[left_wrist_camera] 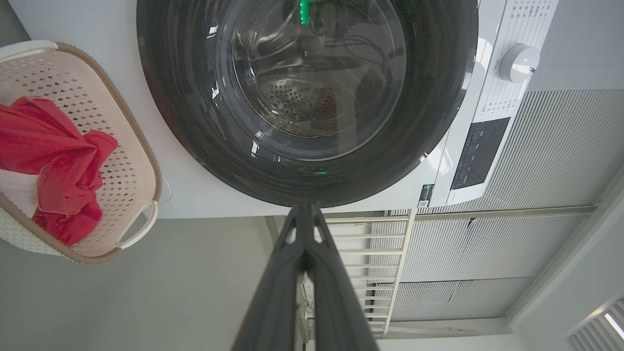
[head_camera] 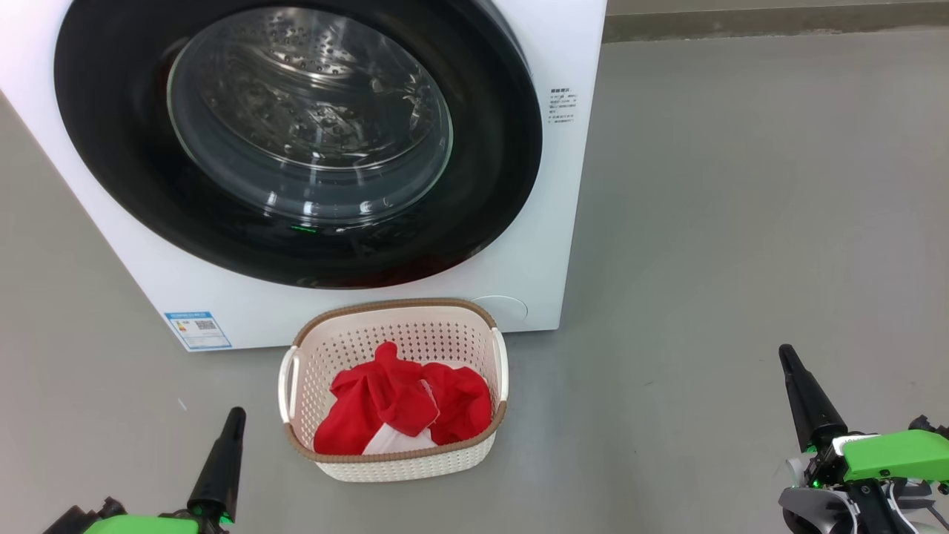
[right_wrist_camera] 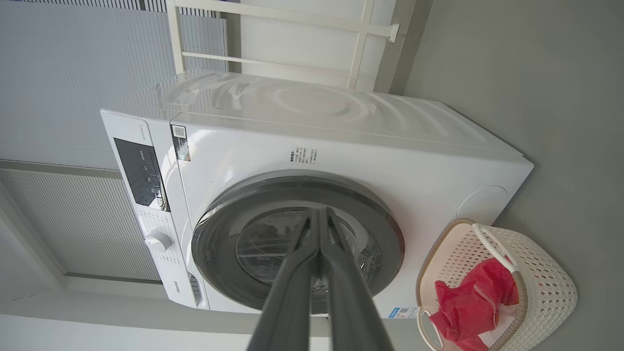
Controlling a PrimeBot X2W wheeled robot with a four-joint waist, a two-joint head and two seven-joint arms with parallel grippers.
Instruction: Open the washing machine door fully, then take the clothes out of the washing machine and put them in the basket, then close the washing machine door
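Fingers (head_camera: 221, 460) pressed together, empty, left claw (head_camera: 236, 412) and right claw (head_camera: 784, 353) point forward either side of the basket (head_camera: 404, 466).

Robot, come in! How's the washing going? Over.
Left gripper shut, empty; right gripper shut, empty. Clothes in the basket. Washing machine door closed. No obstruction seen.

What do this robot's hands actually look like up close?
The left gripper and right gripper each have long, dark, tapering fingers. Behind each sits a bright green casing; thin cables and a pale shell show by the right one.
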